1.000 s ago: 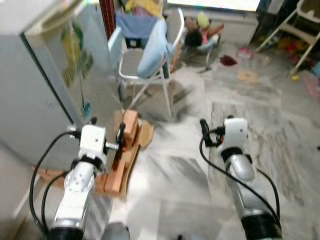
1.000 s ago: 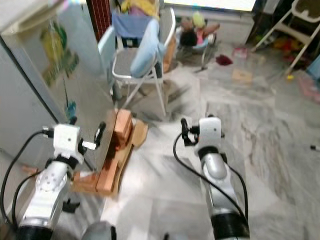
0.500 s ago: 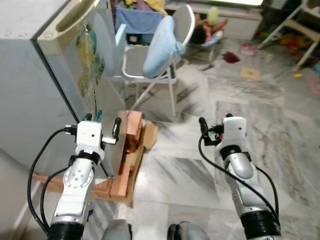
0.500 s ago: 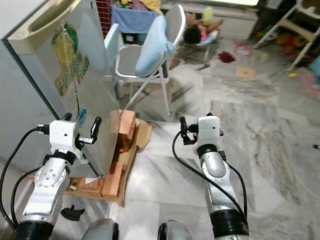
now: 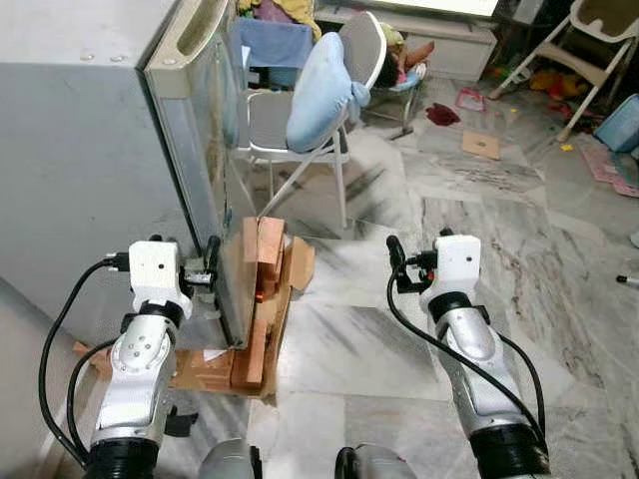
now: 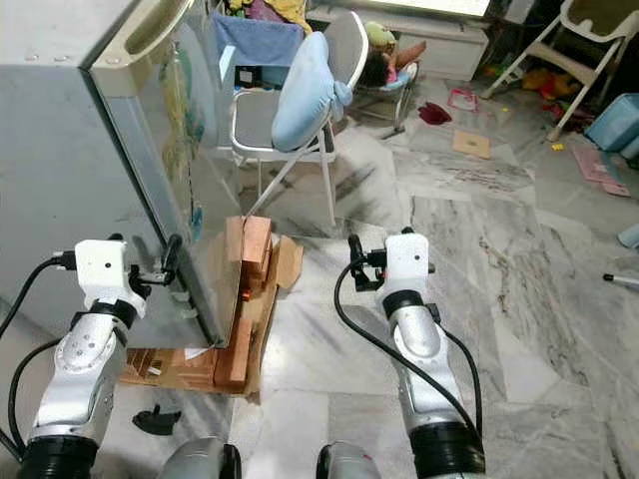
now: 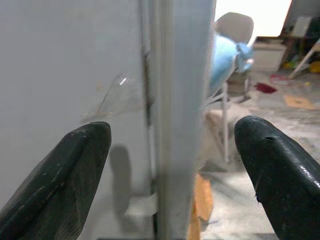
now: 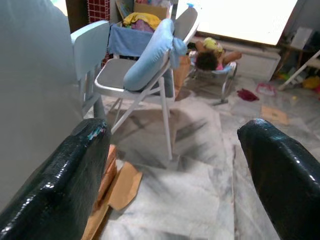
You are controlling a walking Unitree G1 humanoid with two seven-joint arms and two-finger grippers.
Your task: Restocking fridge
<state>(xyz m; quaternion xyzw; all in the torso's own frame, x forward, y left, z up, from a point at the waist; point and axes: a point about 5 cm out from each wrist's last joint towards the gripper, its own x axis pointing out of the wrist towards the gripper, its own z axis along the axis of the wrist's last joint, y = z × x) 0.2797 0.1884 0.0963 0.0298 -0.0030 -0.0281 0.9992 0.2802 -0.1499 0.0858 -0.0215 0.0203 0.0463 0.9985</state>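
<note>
With left gripper [image 7: 165, 165] jaws apart astride fridge [image 5: 90, 150] door edge, best close squarely there; right gripper [image 8: 172, 165] spread, idle beside.

A lived-in home: a grey-veined marble floor [image 5: 559, 259] spreads across the frame, a tall grey fridge [image 5: 90, 160] stands at left, a white folding chair with a pale blue cushion [image 5: 310, 95] sits at top centre, and a white high chair [image 5: 589, 40] and scattered toys lie at upper right.

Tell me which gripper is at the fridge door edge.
The left gripper: its open fingers straddle the fridge door edge around the middle of its height. The right gripper hangs open over bare marble floor, apart from the fridge.
</note>
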